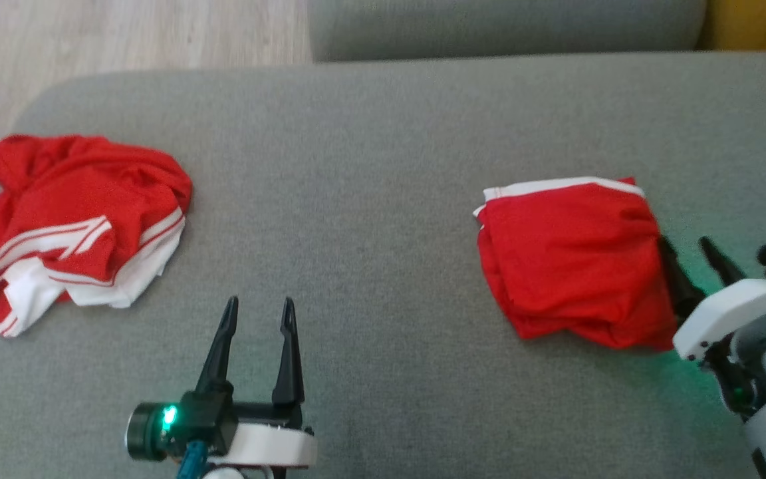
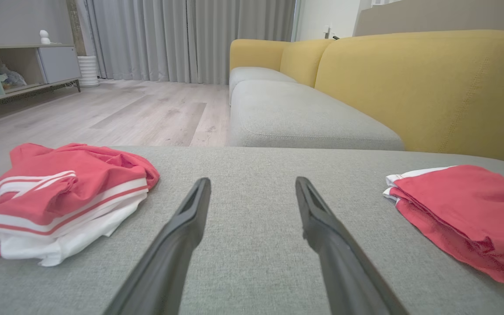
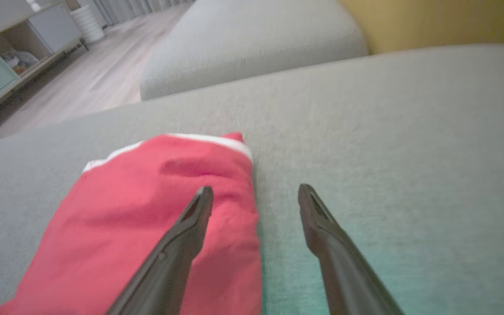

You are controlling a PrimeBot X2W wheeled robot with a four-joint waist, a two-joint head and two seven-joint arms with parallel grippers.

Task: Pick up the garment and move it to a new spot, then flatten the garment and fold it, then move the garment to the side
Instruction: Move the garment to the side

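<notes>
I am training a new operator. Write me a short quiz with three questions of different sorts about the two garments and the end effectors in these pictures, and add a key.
1. True or false: the left end effector is shut on the crumpled garment.
2. Multiple choice: which is nearest to the folded garment? A) the left end effector B) the right end effector C) both are equally near
3. Fill in: the band along the far edge of the folded garment is ____.

Key: 1 false, it stands open and holds nothing; 2 B; 3 white.
</notes>
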